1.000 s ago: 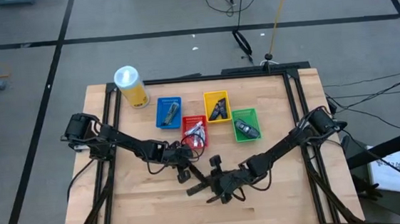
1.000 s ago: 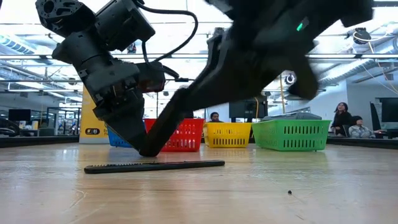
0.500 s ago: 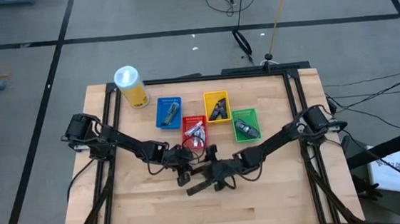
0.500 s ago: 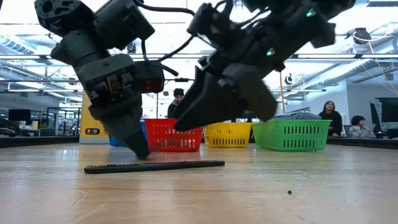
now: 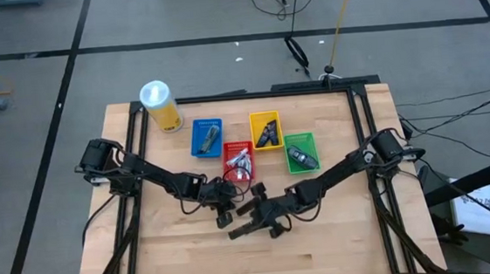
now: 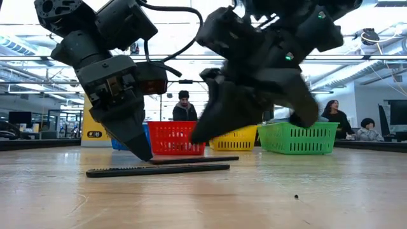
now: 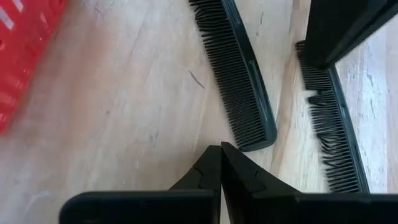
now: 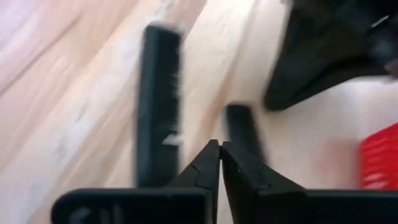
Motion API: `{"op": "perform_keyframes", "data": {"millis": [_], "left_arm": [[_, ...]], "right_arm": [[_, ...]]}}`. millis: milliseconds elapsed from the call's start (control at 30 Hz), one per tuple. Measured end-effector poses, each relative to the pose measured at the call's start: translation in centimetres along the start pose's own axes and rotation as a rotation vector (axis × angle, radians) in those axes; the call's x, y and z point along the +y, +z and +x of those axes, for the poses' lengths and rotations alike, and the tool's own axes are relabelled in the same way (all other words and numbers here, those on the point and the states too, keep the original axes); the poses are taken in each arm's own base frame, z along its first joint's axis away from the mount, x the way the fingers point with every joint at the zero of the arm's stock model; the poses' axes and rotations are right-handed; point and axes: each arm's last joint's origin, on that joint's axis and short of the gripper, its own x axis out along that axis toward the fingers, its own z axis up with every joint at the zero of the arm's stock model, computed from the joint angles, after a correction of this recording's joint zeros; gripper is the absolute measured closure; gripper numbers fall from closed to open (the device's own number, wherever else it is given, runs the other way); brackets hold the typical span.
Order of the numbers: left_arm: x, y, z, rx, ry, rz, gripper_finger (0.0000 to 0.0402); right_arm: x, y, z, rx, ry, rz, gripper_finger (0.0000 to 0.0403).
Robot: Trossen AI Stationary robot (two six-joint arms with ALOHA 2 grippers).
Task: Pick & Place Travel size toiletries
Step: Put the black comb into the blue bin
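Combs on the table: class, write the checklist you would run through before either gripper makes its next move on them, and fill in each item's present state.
1. Left gripper carries nothing: ok, shut on nothing, its tips beside the near comb.
2. Right gripper carries nothing: ok, shut, above the combs.
3. Fingers open for a grasp: not ok, both grippers are shut.
4. Combs lie flat on the table: ok in the low view.
5. Near comb is apart from the far comb: ok where visible, with bare wood between them.
6. Room left in the red basket: cannot tell.
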Motion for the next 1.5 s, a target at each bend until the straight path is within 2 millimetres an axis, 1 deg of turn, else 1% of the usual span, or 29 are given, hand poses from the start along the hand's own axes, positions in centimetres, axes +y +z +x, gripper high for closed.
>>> {"op": "perform_keyframes", "data": {"millis": [33, 100, 167, 367, 467, 533, 600, 700, 800, 900, 1100, 1200, 1333, 1433, 1500], "left_arm": [[0.1, 0.1, 0.0, -0.005, 0.003, -0.002, 0.04], [0.4, 0.4, 0.0, -0.024, 0.018, -0.014, 0.0398], [0.7, 0.6, 0.0, -0.037, 0.031, -0.025, 0.0394], [1.2, 1.8, -0.1, -0.119, 0.008, -0.07, 0.0392], [1.5, 2.2, -0.2, -0.15, -0.001, -0.084, 0.0392], [1.8, 2.3, 0.1, -0.151, 0.003, -0.11, 0.0392], [2.1, 1.9, 0.8, -0.12, 0.002, -0.123, 0.0392], [2.3, 1.7, 2.3, -0.108, -0.022, -0.151, 0.0392], [2.4, 1.6, 4.0, -0.098, -0.051, -0.176, 0.0392], [2.4, 1.3, 5.0, -0.079, -0.09, -0.165, 0.0392], [1.3, 1.4, 5.3, -0.047, -0.145, -0.133, 0.0392], [0.3, 1.5, 5.2, 0.005, -0.249, -0.112, 0.0392], [-0.6, 1.6, 5.2, 0.041, -0.334, -0.064, 0.04], [-1.5, 1.5, 5.1, 0.066, -0.396, -0.025, 0.0396], [-1.7, 1.3, 5.1, 0.069, -0.405, -0.008, 0.0398]], "right_arm": [[0.1, -0.3, 0.0, 0.025, 0.015, 0.01, 0.0385], [0.0, -0.9, 0.0, 0.084, 0.033, 0.031, 0.0358], [-0.3, -1.3, 0.0, 0.12, 0.03, 0.059, 0.0318], [-1.2, -1.5, 0.2, 0.123, 0.004, 0.114, 0.0188], [-1.4, -1.7, 0.2, 0.133, -0.048, 0.114, 0.0149], [-1.7, -2.3, 0.2, 0.147, -0.08, 0.117, 0.0136], [-2.2, -2.9, 0.3, 0.159, -0.105, 0.13, 0.0132], [-2.8, -3.5, 0.4, 0.171, -0.128, 0.167, 0.0137], [-3.0, -3.6, 0.4, 0.167, -0.123, 0.186, 0.0147], [-3.0, -3.5, 0.4, 0.16, -0.126, 0.176, 0.0153], [-2.9, -3.5, 0.5, 0.162, -0.114, 0.165, 0.0156], [-3.0, -3.6, 0.5, 0.163, -0.103, 0.171, 0.0156], [-3.2, -3.7, 0.5, 0.171, -0.125, 0.169, 0.0157], [-3.3, -3.8, 0.5, 0.177, -0.139, 0.172, 0.0165], [-3.2, -3.8, 0.5, 0.177, -0.137, 0.175, 0.0178]]}}
